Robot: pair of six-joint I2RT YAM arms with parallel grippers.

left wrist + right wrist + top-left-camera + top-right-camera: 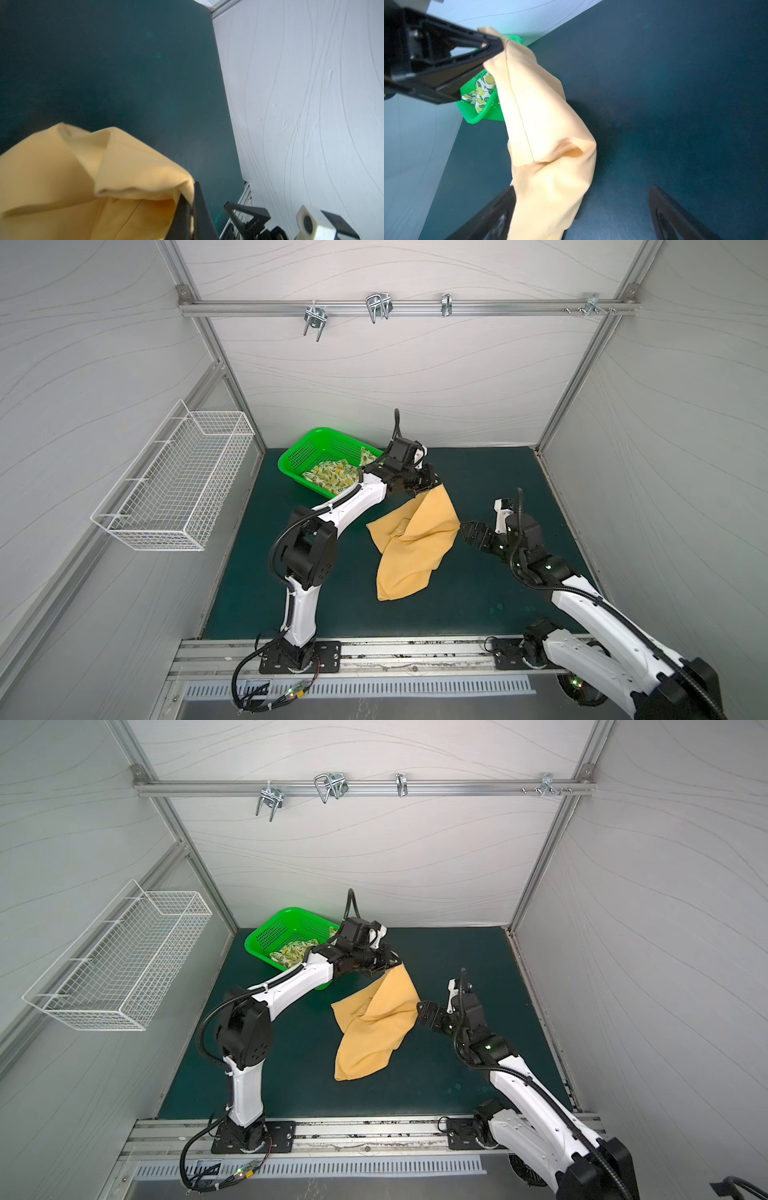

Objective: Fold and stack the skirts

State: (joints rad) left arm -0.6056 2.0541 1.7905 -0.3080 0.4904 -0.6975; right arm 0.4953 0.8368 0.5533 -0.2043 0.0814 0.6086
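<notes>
The mustard-orange skirt (411, 547) (370, 1036) hangs by one corner from my left gripper (432, 486) (392, 965), which is shut on it above the mat. Its lower part lies crumpled on the mat. In the left wrist view the cloth (62, 176) is pinched between the shut jaws of the left gripper (192, 187). My right gripper (465, 531) (422, 1011) (583, 189) is open at the skirt's right edge. In the right wrist view the skirt (542, 128) rests against one finger, ungripped. The lemon-print skirt (332, 475) (293, 952) (481, 91) lies bunched in the green basket (299, 452) (266, 936) (477, 118).
The dark green mat (498, 593) covers the table between three grey walls. A white wire basket (174, 485) hangs on the left wall. Metal hooks (378, 306) sit on a rail along the back wall. The green basket stands in the back left corner.
</notes>
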